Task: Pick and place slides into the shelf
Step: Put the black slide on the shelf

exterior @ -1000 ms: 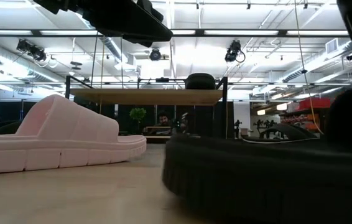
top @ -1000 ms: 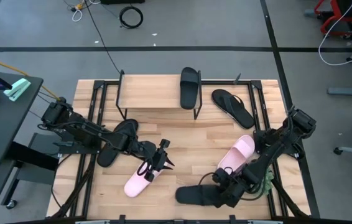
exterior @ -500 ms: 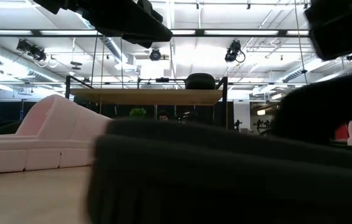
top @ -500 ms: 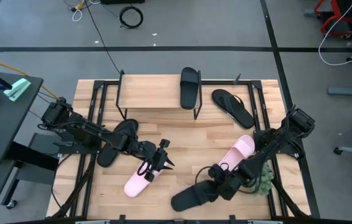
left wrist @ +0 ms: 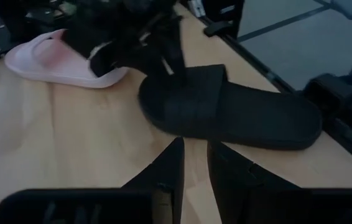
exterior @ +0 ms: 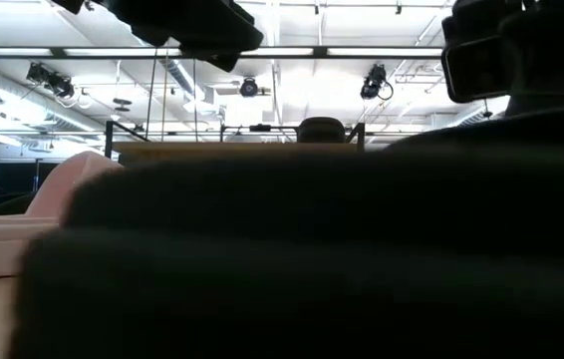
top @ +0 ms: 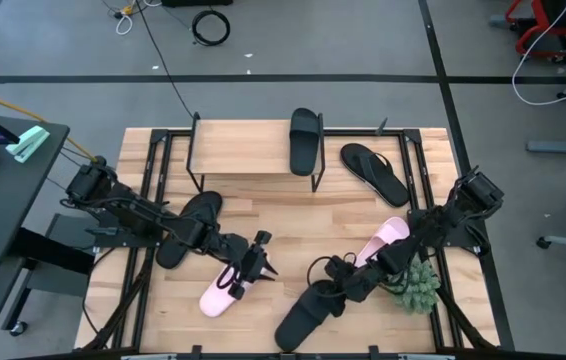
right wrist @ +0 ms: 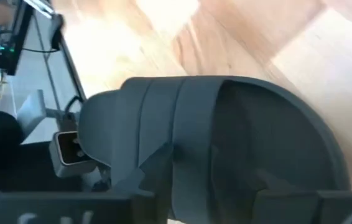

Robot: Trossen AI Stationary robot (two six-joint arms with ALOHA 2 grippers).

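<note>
A black broad-band slide (top: 303, 315) lies slantwise near the table's front edge, with my right gripper (top: 335, 283) shut on its band end. My left gripper (top: 261, 262) hangs open above the end of a pale pink slide (top: 221, 290). Its fingers (left wrist: 170, 168) stand a narrow gap apart with nothing between them. The second pink slide (top: 388, 238) lies under the right arm. Another black slide (top: 305, 140) rests sole-down on the top board of the shelf (top: 243, 150). One thong flip-flop (top: 373, 172) lies right of the shelf, and another (top: 191, 222) lies under the left arm. My right gripper has the black slide's broad band (right wrist: 163, 124) between its fingers, with one finger (right wrist: 154, 171) lying on the band's outside. It comes slanting down from the table's right. In the left wrist view the slide's sole (left wrist: 269, 121) lies on the table.
A spiky green plant ball (top: 418, 288) sits by the right arm near the table's right edge. The black slide fills the low view and hides most of the table behind it. Bare wood lies between the shelf and the two grippers.
My right gripper has gone toward the table's left, a little farther back, and has rolled. The black slide has turned from lying along the front edge to slanting. Its band end has gone left and farther back, and its other end has swung toward the front edge.
</note>
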